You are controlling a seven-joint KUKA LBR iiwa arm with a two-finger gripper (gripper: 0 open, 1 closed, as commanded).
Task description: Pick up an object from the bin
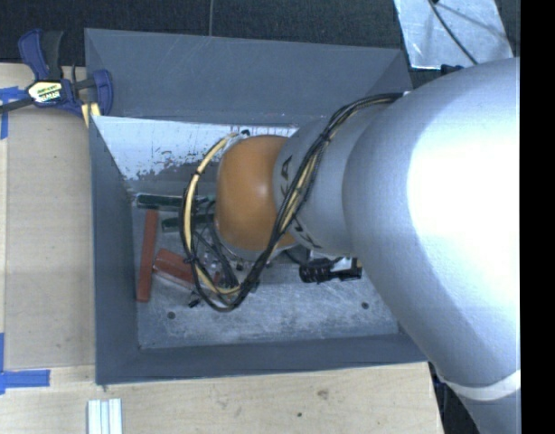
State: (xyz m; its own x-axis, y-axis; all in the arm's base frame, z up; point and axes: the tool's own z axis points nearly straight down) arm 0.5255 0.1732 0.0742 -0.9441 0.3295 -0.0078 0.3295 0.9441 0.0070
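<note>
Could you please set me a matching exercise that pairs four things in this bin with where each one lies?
Things:
1. long reddish-brown stick
2. short red piece
3. black block
4. dark bar

Places:
A. right of the orange cover, close under the arm
B. by the back wall, left of the orange cover
C. along the left edge of the bin floor
D. between the stick and the cables

Pairs: 1-C, 2-D, 3-A, 4-B.

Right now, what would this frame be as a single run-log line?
arm: down in bin | tool: low at left-centre floor, beside red-brown sticks | hold: cannot tell | other: black part right of tool
</note>
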